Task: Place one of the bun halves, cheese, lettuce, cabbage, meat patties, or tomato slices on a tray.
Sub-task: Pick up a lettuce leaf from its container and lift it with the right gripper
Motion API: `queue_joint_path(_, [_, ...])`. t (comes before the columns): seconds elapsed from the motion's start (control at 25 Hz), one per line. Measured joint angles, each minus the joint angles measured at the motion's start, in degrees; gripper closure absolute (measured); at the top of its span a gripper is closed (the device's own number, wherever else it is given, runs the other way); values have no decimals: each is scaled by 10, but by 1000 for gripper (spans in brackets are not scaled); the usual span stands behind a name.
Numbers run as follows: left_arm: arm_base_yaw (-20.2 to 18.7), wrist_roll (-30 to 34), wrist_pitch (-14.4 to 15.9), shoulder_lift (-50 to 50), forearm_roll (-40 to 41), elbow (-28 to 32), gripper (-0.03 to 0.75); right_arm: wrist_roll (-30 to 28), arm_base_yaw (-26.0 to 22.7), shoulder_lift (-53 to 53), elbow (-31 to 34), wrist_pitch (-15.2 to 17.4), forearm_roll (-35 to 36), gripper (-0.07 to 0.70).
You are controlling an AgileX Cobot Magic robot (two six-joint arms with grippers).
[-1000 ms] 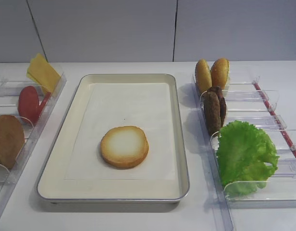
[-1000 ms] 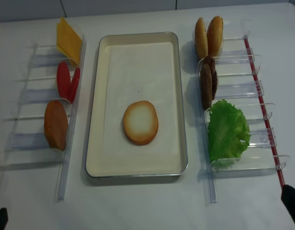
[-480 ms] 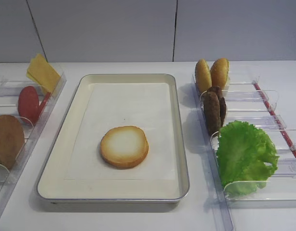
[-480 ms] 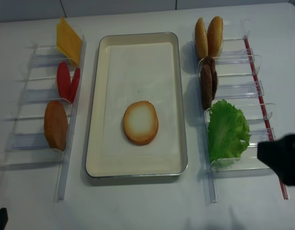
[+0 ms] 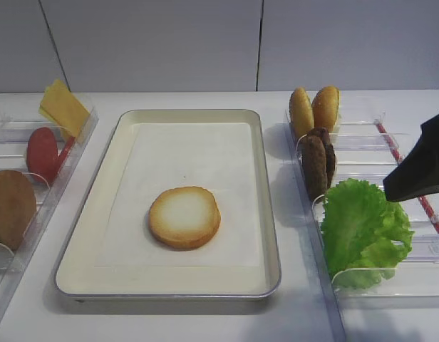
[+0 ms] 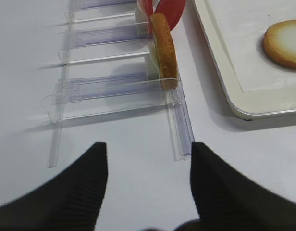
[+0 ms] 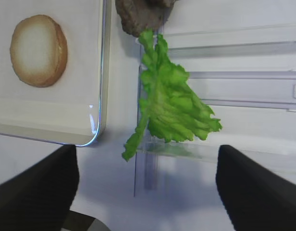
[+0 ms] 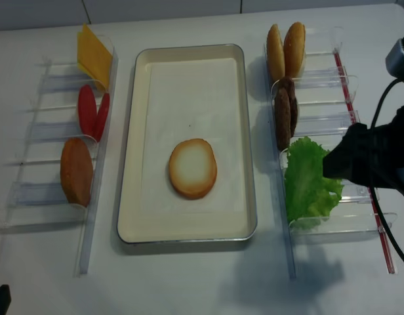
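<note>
Below my right gripper (image 7: 145,185), its fingers (image 7: 256,190) spread wide and grasping nothing, sits the lettuce (image 7: 169,103), a frilly green leaf standing in the near slot of the right clear rack (image 7: 244,91). From the wrist view the leaf lies between the two fingers and just ahead of them, apart from both. Beyond the fingertips, in the next slot, I see the dark meat patties (image 5: 318,160), and past those two golden bun halves (image 5: 315,108) standing on edge in the far slot.

To the left of these fingers lies the silver tray (image 5: 84,235) with its cream paper lining, and one bun half (image 5: 184,216) rests on the paper, pale toasted face up, toward the near end.

My left gripper (image 6: 148,168) hangs low with its fingers (image 6: 78,185) parted and empty. Ahead of them stands the left clear rack (image 6: 114,91): a brown bun piece (image 6: 163,48) on edge in the nearest filled slot, red tomato slices (image 8: 92,111) behind it, and the yellow cheese (image 8: 94,55) in the farthest slot. The tray edge lies to the right of these fingers.
</note>
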Motion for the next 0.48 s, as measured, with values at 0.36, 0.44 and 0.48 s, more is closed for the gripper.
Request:
queue_joint_path(0.36, [0,0,0,0,0,0,358,-2,84,99,-4,-85,6,32])
queue_joint_path(0.44, [0,0,0,0,0,0,358,5,94,119,-8,-95,4,34])
queue_joint_path(0.48, [0,0,0,0,0,0,358,7,98,127,-9,-100,4,38])
